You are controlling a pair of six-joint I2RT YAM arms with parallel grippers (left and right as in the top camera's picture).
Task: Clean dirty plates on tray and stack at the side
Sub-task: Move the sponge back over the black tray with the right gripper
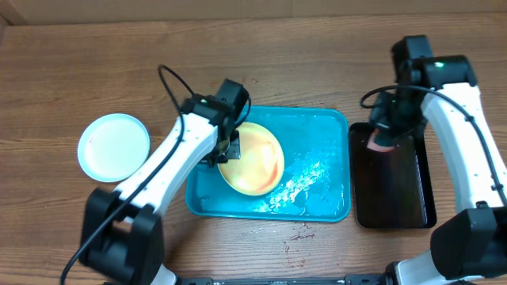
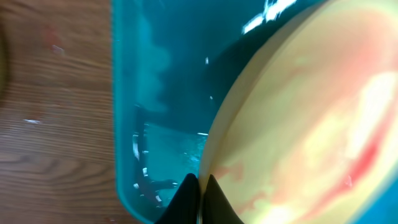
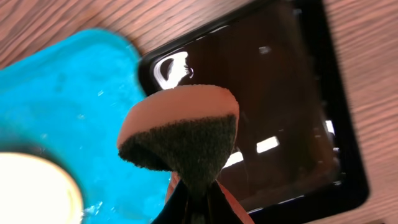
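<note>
A pale yellow plate (image 1: 253, 162) with red smears is tilted up over the turquoise tray (image 1: 317, 158). My left gripper (image 1: 230, 146) is shut on its left rim. In the left wrist view the fingertips (image 2: 200, 186) pinch the plate's edge (image 2: 311, 124) above the wet tray floor (image 2: 161, 93). A light blue plate (image 1: 113, 146) lies on the table left of the tray. My right gripper (image 1: 383, 141) hovers over the black tray, shut on a sponge (image 3: 180, 137) with a pink top and dark scrub face. The gripper (image 3: 198, 193) clamps the sponge's lower end.
A black rectangular tray (image 1: 396, 190) lies right of the turquoise tray, its dark floor (image 3: 280, 93) glossy. Red specks (image 1: 299, 233) mark the wood in front of the turquoise tray. Water glistens on the tray's right half.
</note>
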